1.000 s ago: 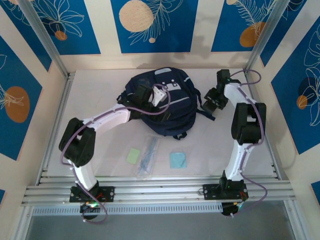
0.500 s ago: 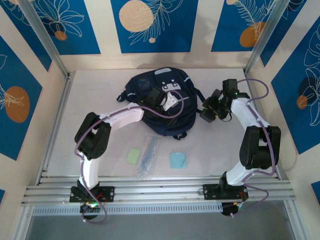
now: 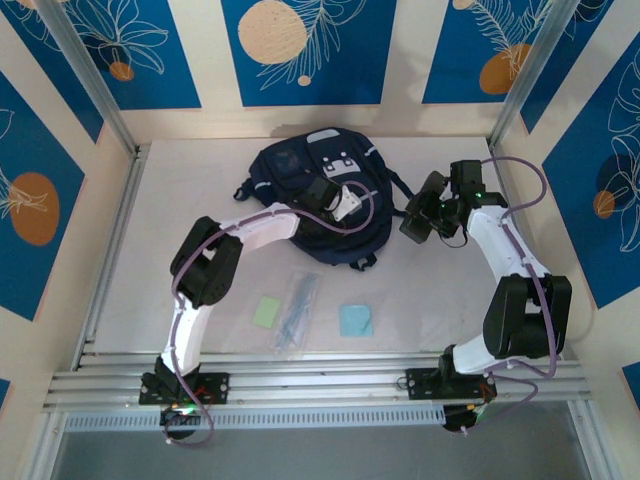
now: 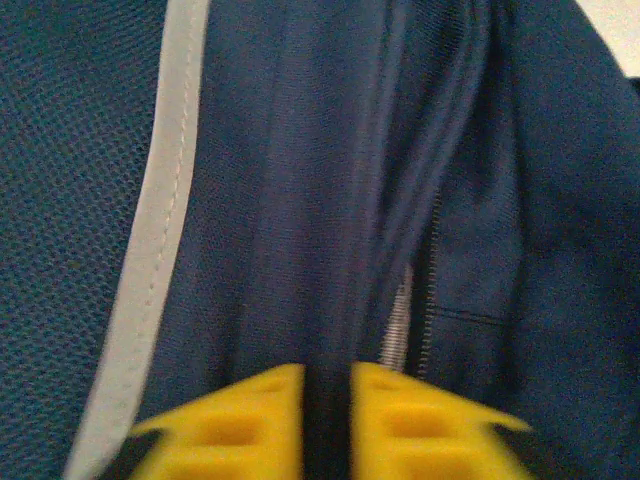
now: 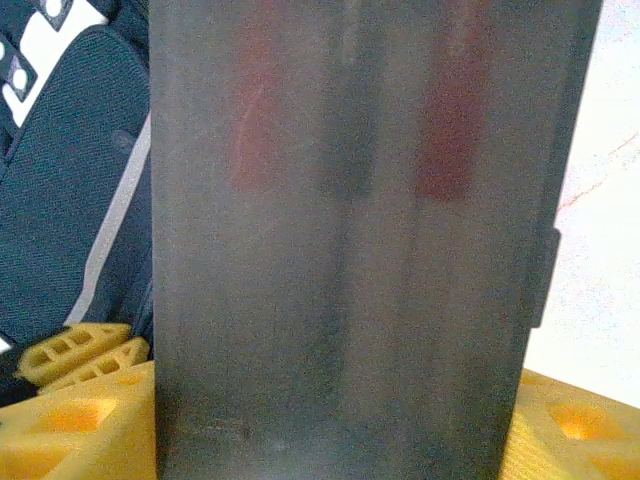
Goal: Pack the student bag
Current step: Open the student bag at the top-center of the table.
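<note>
Left end effector [image 4: 327,388] closed, pinching student bag [image 4: 270,180]

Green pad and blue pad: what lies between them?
A clear plastic packet lies between the green pad and blue pad, seen in the top external view.

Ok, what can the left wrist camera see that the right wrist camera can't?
Left wrist camera: the left gripper pinched shut on a fold of the student bag, right beside a zipper, with a grey trim stripe off to the left. Right wrist camera: the right gripper holding a dark see-through case with reddish shapes inside, plus the bag's white patch and a bit of pale table. Both: navy bag fabric and yellow fingertips.
</note>
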